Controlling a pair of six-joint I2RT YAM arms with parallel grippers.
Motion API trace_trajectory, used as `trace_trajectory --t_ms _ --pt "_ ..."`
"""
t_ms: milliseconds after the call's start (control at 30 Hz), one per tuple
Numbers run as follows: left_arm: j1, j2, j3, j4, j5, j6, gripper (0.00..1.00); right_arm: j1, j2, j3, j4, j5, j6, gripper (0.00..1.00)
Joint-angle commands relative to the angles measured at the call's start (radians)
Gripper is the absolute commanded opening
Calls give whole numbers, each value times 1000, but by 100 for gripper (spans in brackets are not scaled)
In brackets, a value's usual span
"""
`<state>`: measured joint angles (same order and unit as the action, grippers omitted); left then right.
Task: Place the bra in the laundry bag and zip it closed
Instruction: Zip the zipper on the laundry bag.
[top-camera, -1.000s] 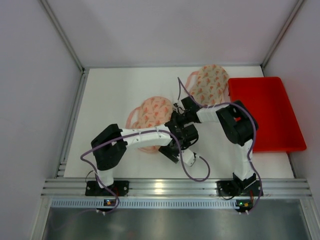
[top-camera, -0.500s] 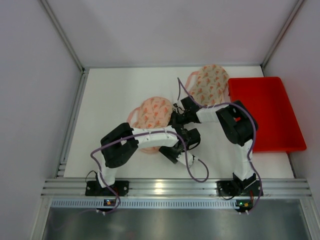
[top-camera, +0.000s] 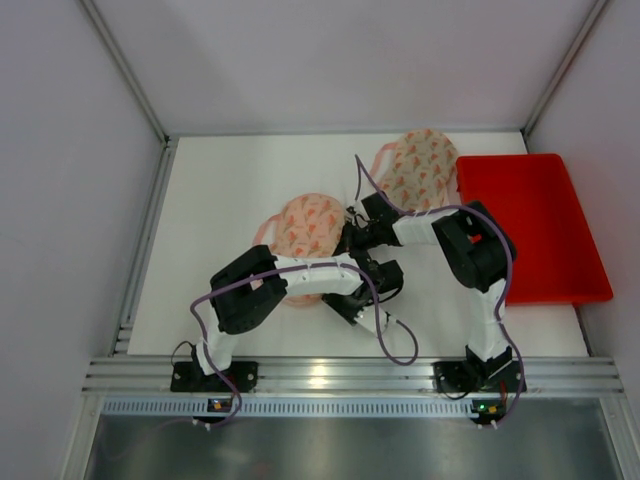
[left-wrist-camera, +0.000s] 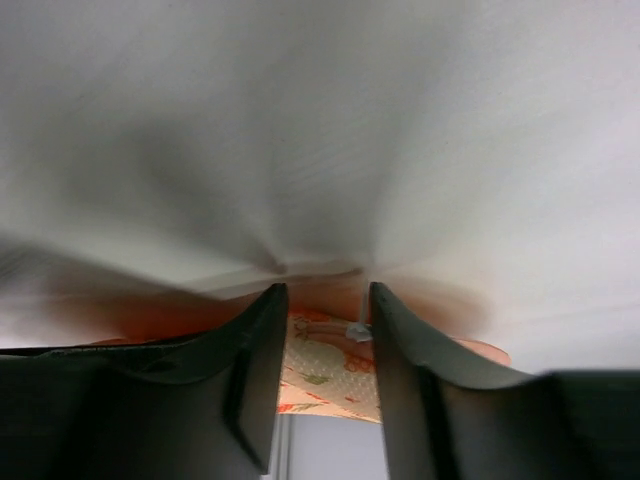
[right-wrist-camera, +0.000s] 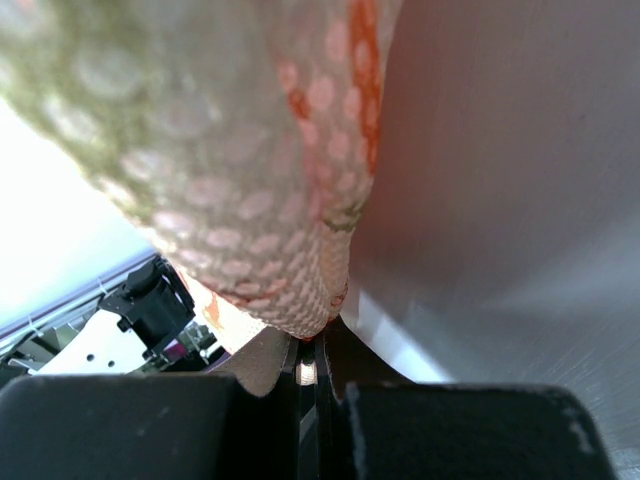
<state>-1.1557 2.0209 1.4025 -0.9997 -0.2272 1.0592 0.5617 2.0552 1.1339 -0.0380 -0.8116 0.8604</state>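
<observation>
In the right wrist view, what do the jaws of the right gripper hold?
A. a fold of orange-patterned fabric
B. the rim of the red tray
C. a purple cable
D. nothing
A: the right gripper has its jaws shut on the dotted, orange-patterned fabric, which bulges out from between them.

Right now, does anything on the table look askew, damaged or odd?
Nothing looks damaged or spilled. The orange-patterned fabric lies in two rounded lobes, the right end effector shut on its edge, the left end effector open before it. The red tray lies flat.
</observation>
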Motion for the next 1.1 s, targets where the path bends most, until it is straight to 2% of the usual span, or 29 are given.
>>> trace_trajectory --t_ms 0,100,167,200,233,567,800,833,867,900,967,1000,1067 --pt "-6 9 4 -31 -17 5 41 14 -50 26 7 -9 11 0" --pt "-6 13 0 -43 -11 8 28 14 -52 27 3 -5 0 0" --pt "-6 6 4 -69 14 10 15 12 -47 44 -26 5 -18 0" --pt "-7 1 7 -76 22 7 3 9 -38 50 -36 6 -40 0" --pt "-7 -4 7 -83 32 2 0 6 -33 64 -55 8 -47 0" --pt "-78 -108 -123 -106 120 -24 0 -48 54 171 -144 28 -152 0" --pt "-119 -152 -139 -128 181 -57 0 -55 120 263 -187 -6 -216 0" --pt "-119 -154 -131 -125 172 -62 0 -56 123 282 -194 -29 -218 2" --pt "-115 -146 -120 -122 172 -71 0 -56 125 290 -206 -38 -227 10" --pt "-111 -142 -91 -120 170 -82 0 -56 120 294 -218 -46 -234 26" --pt "-93 -122 -60 -120 169 -94 0 -59 103 291 -269 -61 -265 43" --pt "-87 -119 -36 -122 172 -99 0 -62 80 287 -290 -66 -276 55" --pt "-62 -111 -17 -116 169 -107 0 -71 42 265 -356 -83 -314 64"
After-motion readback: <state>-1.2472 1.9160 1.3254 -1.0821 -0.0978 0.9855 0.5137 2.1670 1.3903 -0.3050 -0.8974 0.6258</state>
